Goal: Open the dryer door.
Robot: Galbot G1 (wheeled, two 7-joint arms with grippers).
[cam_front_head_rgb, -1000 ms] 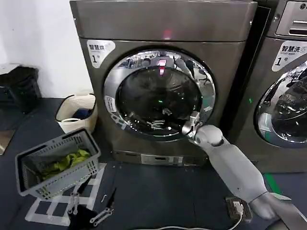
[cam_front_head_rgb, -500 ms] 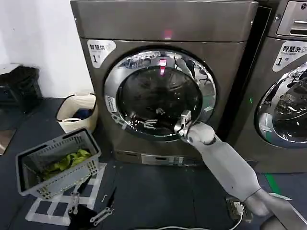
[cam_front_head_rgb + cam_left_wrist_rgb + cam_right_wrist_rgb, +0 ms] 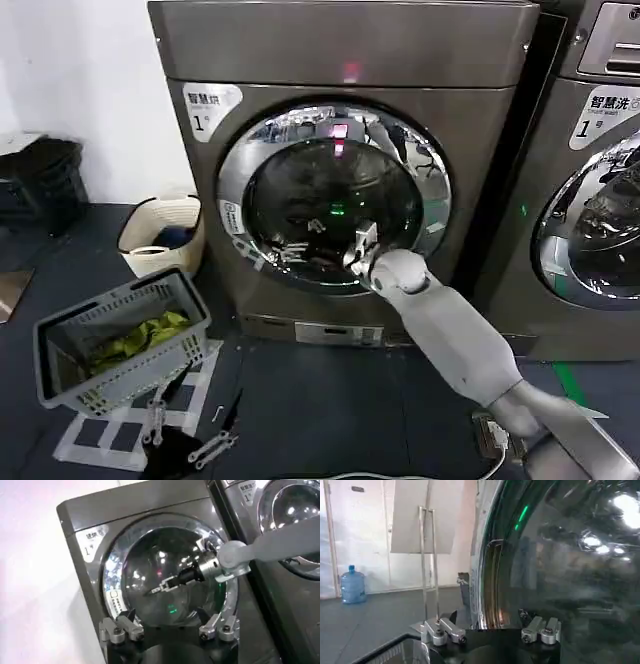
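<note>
My right gripper (image 3: 358,248) is at the door (image 3: 333,195) glass, 7 o'clock, fingers spread. Left gripper (image 3: 170,629) fingers spread. Label (image 3: 205,105) reads "1".

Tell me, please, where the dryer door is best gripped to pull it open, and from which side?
Probably the dryer door by its chrome ring's left edge, approached from the front: the door looks slightly ajar there. The right gripper sits lower over the dark glass, which offers no hold.
</note>
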